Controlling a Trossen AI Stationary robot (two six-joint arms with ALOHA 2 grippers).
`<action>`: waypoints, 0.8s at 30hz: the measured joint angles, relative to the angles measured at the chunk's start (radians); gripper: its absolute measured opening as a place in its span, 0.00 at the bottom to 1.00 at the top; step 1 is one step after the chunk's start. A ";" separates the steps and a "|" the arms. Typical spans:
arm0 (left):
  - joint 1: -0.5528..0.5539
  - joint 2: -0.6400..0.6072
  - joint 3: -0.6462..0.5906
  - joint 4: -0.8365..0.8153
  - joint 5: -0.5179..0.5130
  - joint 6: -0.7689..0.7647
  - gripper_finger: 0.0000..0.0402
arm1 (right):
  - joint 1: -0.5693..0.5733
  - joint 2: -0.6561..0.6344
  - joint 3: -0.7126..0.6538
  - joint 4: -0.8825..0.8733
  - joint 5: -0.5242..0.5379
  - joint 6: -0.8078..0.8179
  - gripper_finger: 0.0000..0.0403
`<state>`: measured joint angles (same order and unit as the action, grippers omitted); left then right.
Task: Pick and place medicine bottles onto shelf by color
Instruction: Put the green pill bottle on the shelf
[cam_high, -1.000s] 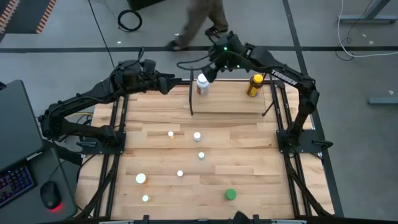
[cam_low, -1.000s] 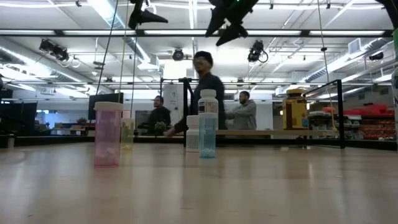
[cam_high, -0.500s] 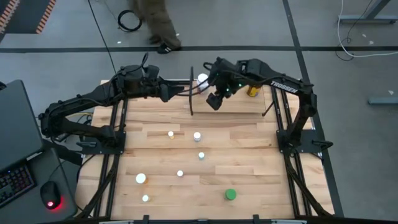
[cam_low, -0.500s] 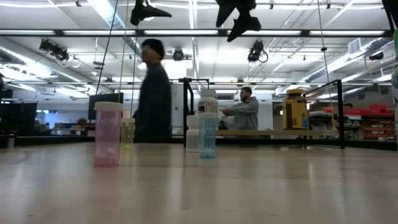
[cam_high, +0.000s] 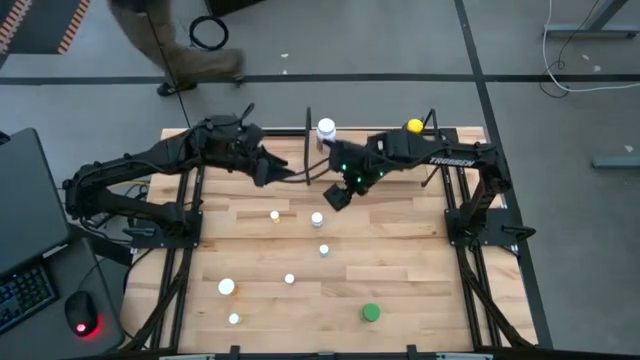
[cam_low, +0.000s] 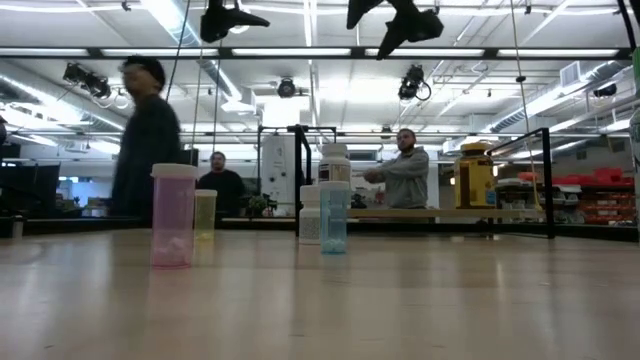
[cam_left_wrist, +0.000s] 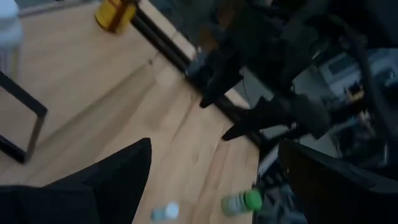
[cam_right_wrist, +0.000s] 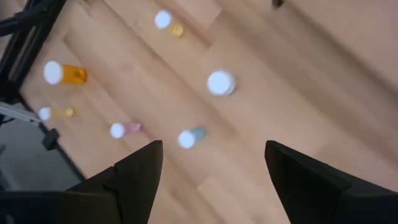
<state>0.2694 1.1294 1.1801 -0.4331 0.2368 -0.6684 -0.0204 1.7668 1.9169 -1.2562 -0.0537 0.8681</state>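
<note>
Both grippers hang open above the table and hold nothing. My right gripper (cam_high: 338, 195) (cam_right_wrist: 213, 146) points steeply down over the table's middle, just in front of the shelf (cam_high: 400, 178). A white-capped bottle (cam_high: 317, 219) (cam_right_wrist: 221, 82) stands below it, with a blue one (cam_right_wrist: 191, 137), a pink one (cam_right_wrist: 124, 129) and an orange one (cam_right_wrist: 65, 73) nearby. My left gripper (cam_high: 275, 172) (cam_left_wrist: 214, 146) is left of the shelf's front post. A large white bottle (cam_high: 326, 130) and a yellow bottle (cam_high: 413, 127) stand upright on the shelf. A green bottle (cam_high: 371, 313) stands near the front edge.
The shelf's thin black posts (cam_high: 307, 135) rise beside both grippers. Small bottles (cam_high: 290, 279) are scattered upright over the near half of the table. Black frame rails (cam_high: 185, 215) run along the left and right edges. People move in the room beyond the far edge.
My right gripper has swung from above the shelf's far side toward the near edge, sinking and tipping to point steeply down. My left gripper has drifted a little toward the near edge. A person behind the table has walked off to the left.
</note>
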 joint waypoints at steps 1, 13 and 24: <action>-0.007 0.000 0.000 -0.015 0.004 0.011 0.88 | 0.018 0.000 -0.004 0.004 0.000 0.031 0.72; -0.076 0.000 0.000 -0.145 0.048 0.207 0.88 | 0.274 0.000 -0.008 -0.095 -0.075 0.414 0.72; -0.136 0.000 0.000 -0.142 0.040 0.177 0.88 | 0.531 0.000 -0.008 -0.055 -0.115 0.780 0.77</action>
<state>0.1336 1.1297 1.1801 -0.5750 0.2770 -0.4915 0.5102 1.7664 1.9090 -1.3113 -0.1687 1.6481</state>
